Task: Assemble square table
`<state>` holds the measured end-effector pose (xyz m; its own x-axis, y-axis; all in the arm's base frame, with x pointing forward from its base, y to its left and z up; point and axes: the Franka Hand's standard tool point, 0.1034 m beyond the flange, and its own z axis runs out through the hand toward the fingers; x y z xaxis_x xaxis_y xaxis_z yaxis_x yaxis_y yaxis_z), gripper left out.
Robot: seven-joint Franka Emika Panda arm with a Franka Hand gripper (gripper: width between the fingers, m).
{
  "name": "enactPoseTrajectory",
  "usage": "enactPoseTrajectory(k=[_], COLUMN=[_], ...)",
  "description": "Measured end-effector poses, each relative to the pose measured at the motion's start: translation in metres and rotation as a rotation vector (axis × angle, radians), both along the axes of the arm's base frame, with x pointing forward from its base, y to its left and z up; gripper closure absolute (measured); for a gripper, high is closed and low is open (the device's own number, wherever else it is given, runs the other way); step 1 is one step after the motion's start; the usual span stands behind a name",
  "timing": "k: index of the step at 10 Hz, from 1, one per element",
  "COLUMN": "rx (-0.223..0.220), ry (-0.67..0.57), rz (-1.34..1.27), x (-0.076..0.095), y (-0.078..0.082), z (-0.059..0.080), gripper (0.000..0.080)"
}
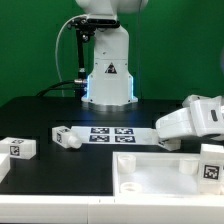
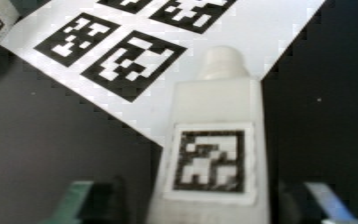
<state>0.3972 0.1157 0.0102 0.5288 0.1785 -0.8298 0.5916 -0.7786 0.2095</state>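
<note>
Gripper (image 2: 206, 203) nearest: jaws partly open, straddling but not touching a white leg (image 2: 211, 110) lying just beside the marker board (image 2: 123, 45), presumably so closing clamps its flat sides; tabletop (image 1: 150, 178) sits near that board too.

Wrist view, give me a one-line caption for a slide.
Open gripper straddling a tagged white leg on the dark table, with the marker board just beyond its tip.
</note>
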Motion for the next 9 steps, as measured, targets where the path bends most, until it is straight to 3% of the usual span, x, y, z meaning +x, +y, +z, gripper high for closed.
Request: enactPoseTrajectory(k=[1,2,3,4,6,7,8,9], rx=[0.0,0.001,0.019,0.017,0.035,0.091,0.148,0.156], ry=[0.0,-0.003,0.044,0.043,-0.035,-0.091,-0.141,-0.175], rz=[-0.002,-0.006,-0.022,-0.082,-0.197,-0.162,-0.117,-0.126], x=[0.0,0.002,0.013,0.041,0.084,0.103,0.107,0.102], y=[-0.001,-0.002,-0.007,-0.019,-0.048,-0.06,-0.065,-0.063], z=[0.0,0.001,0.021,0.054,0.086,0.093,0.091,0.091], gripper=[0.0515,0.0515,0.0515,0.0515,0.0515,0.0515,0.0515,0.0515])
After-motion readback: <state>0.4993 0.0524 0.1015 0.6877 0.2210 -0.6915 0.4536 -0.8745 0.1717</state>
